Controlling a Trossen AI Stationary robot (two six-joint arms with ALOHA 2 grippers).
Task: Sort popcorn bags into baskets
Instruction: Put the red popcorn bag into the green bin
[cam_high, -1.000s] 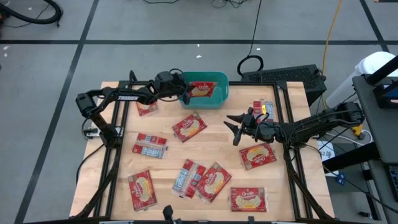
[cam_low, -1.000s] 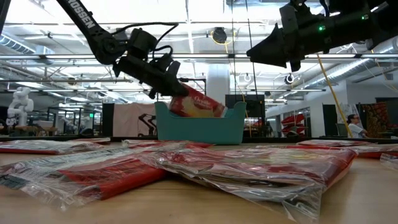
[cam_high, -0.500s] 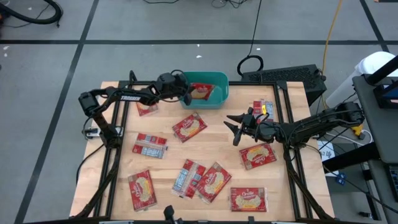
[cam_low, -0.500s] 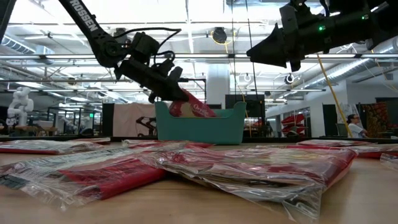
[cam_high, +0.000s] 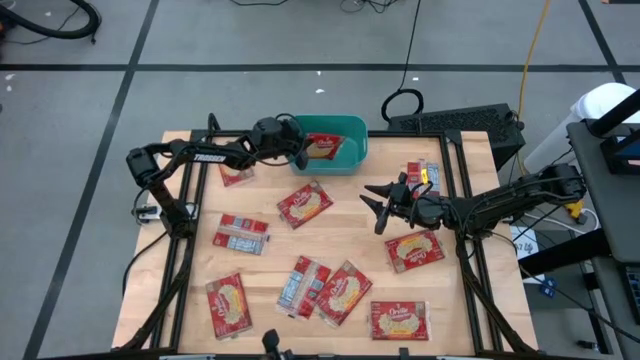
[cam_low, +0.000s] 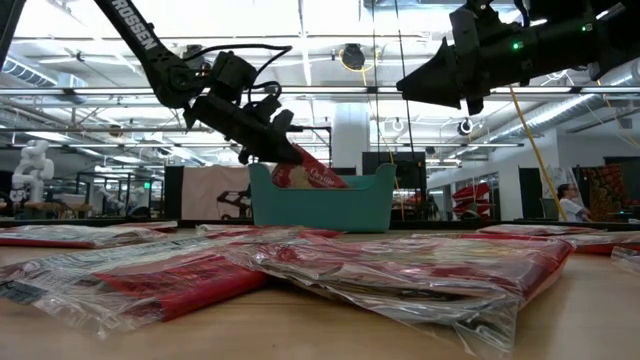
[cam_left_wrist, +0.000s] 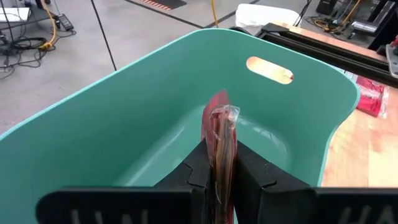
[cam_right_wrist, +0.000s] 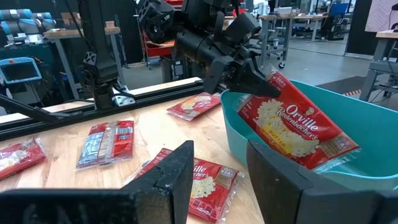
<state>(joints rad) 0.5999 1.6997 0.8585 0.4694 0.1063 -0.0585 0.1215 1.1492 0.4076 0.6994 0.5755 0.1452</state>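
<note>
High view: the left gripper (cam_high: 297, 149) fingers clench a popcorn bag (cam_high: 322, 147) inside the teal basket (cam_high: 356, 150); the right gripper (cam_high: 375, 203), fingers parted and empty, hovers over the table (cam_high: 350, 215).

Held bag (cam_left_wrist: 219, 134) shows edge-on in the left wrist view

The left arm stretches across the table's far side, its left gripper (cam_high: 297, 150) angled downward with fingers (cam_left_wrist: 198, 174) pinched nearly together. The right arm reaches in from the right, its right gripper (cam_high: 372, 207) raised, fingers (cam_right_wrist: 176, 168) parted.
</note>
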